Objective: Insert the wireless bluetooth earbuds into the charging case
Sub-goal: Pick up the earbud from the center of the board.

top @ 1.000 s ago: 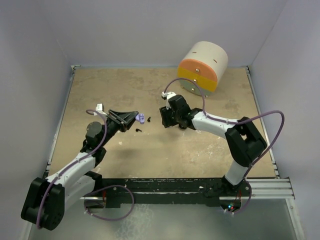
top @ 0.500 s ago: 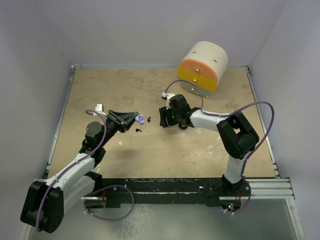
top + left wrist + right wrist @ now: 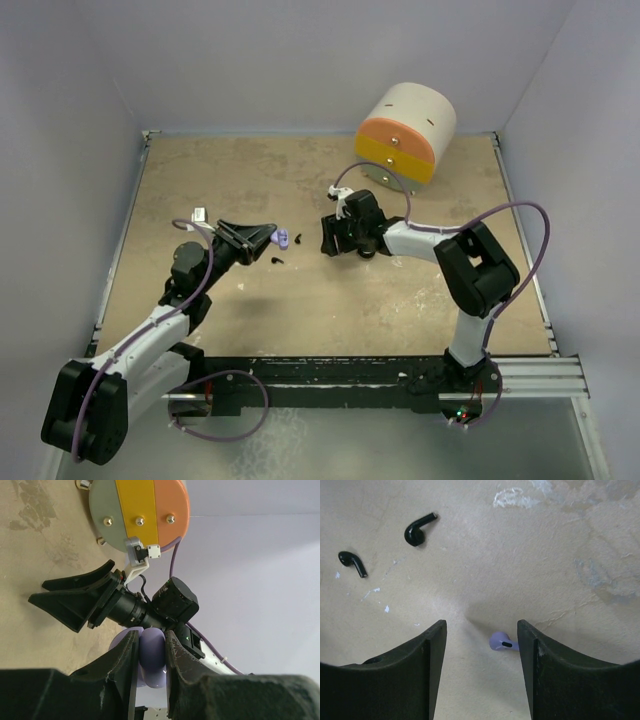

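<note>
The lavender earbud [image 3: 501, 642] lies on the bench [image 3: 520, 555] between your right jaws, which stand apart. Two black earbuds [image 3: 418, 530] lie further off. Your right arm [image 3: 420, 240] reaches left with its wrist tipped down. Your left arm [image 3: 150, 330] is stretched forward, and the left jaws are clamped on a lavender case [image 3: 151, 655].

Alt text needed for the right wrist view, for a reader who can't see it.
The right hand is open above a tan table, with a lavender earbud lying between its two black fingers, close to the one on the picture's right. A black earbud and a second one lie apart at the upper left.
</note>
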